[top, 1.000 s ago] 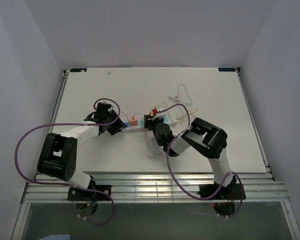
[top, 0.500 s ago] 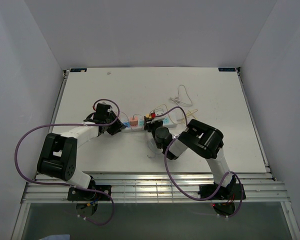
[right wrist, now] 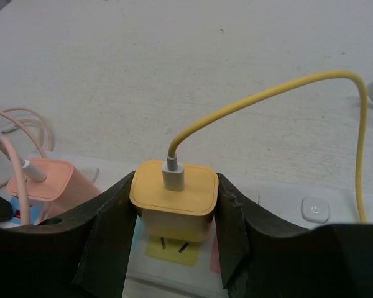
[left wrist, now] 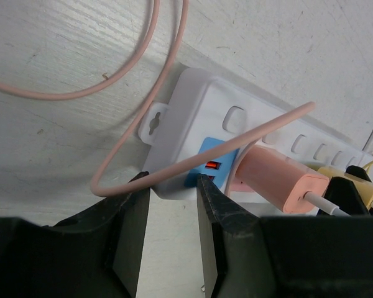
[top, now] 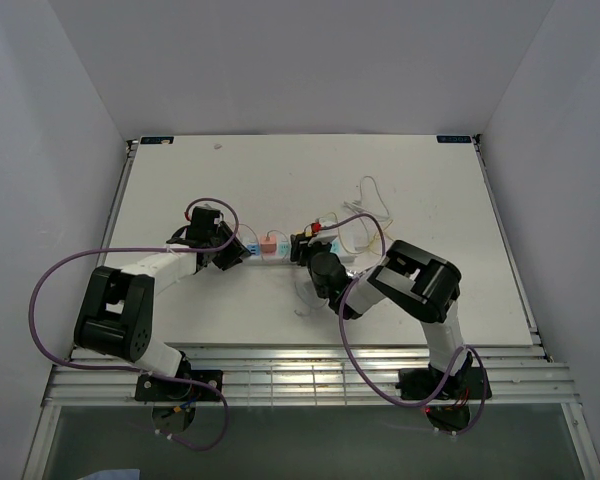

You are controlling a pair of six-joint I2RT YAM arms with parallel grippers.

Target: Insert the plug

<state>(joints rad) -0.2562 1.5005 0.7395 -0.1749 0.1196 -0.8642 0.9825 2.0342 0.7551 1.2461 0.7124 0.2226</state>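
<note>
**Yellow plug almost in the strip**

From above, we see the white power strip (top: 280, 255) lying in the middle of the tabletop (top: 230, 180), between the two arms. The left arm reaches its left end. The right arm hangs over its middle.

In the left wrist view, the left fingers (left wrist: 127, 236) are a little apart, with their tips right at the strip's near edge by the red switch (left wrist: 212, 166). We cannot tell if they pinch it. The strip is smooth, hard plastic with round corners. A pink plug (left wrist: 280, 186), a small block, already sits in it, and a pink cable (left wrist: 149, 81) loops across.

In the right wrist view, the right fingers (right wrist: 112, 230) squeeze the yellow plug (right wrist: 174, 192) from both sides. It is a smooth little cube with round edges and a bendy yellow cable (right wrist: 267, 99) on top. Its two thin metal prongs (right wrist: 164, 243) point down, just above a yellow sticker (right wrist: 155, 253) on the strip. They are not in yet.

We think the plug must stay straight, with the prongs lined up over the slots. Then it needs a slow push down. The strip may slide on the tabletop, so the left arm should hold it firm.
</note>
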